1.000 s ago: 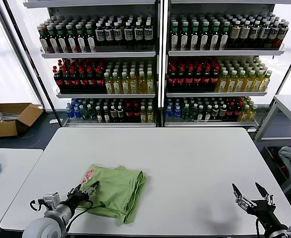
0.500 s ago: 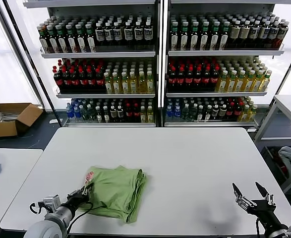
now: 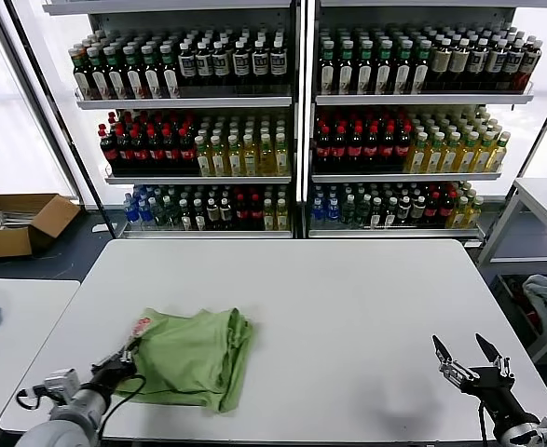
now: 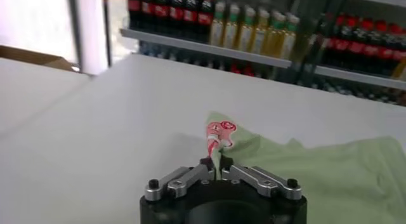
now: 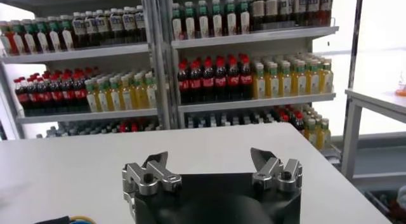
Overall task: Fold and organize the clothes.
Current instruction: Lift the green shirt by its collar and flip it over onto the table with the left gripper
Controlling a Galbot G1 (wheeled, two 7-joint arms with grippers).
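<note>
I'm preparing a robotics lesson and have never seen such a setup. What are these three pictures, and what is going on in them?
A two-armed robot stands at a white table. One camera looks down from its head; one sits on each wrist. A folded green shirt lies on the table. The left hand, at the table's near left edge, is shut, pinching the shirt's corner; the left wrist picture shows this close up. The right hand waits open and empty at the near right edge. Behind stand shelves of bottles.
</note>
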